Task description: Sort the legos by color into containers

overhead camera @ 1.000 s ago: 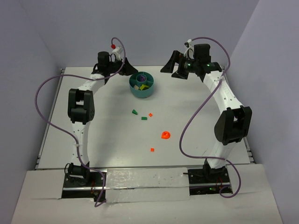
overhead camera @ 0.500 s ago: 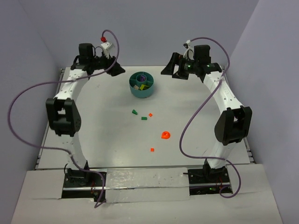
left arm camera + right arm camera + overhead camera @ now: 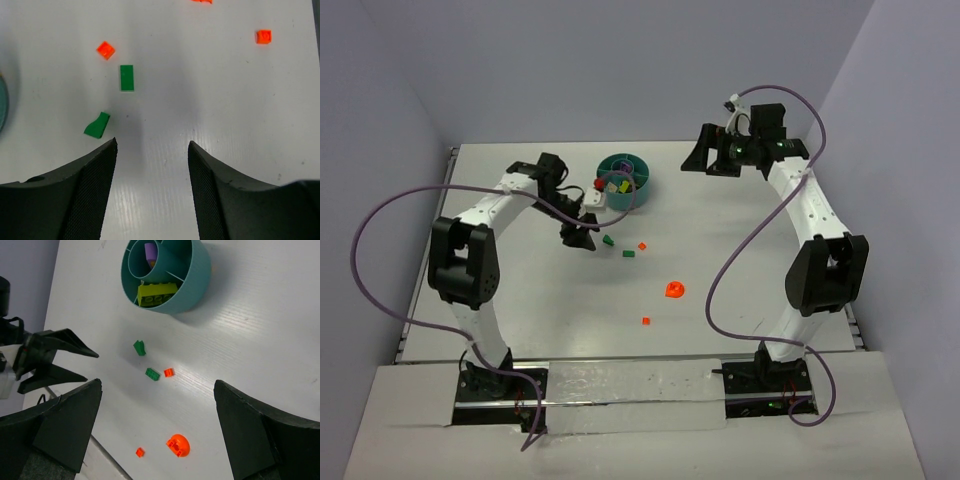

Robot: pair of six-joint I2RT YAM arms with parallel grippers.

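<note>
The teal bowl (image 3: pixel 642 196) stands at the back middle of the table. In the right wrist view the bowl (image 3: pixel 200 285) holds a lime brick (image 3: pixel 157 294) in one compartment and a purple bit (image 3: pixel 150 250) in its hub. Loose on the table lie a curved green lego (image 3: pixel 97 126), a flat green brick (image 3: pixel 127 77), a small orange brick (image 3: pixel 105 49), an orange dome (image 3: pixel 673 289) and another small orange bit (image 3: pixel 645 320). My left gripper (image 3: pixel 152 141) is open and low over the table, with the curved green lego just outside its left fingertip (image 3: pixel 111 147). My right gripper (image 3: pixel 158 384) is open, high at the back right.
Purple-grey walls close in the table on three sides. Purple cables loop off both arms, one over the table's right half (image 3: pixel 720 290). The table's left edge (image 3: pixel 430 260) lies near the left arm's elbow.
My left arm has swung from the back left toward the front, over the table beside the green legos, its jaws narrowing a little. The right arm has shifted slightly right.
</note>
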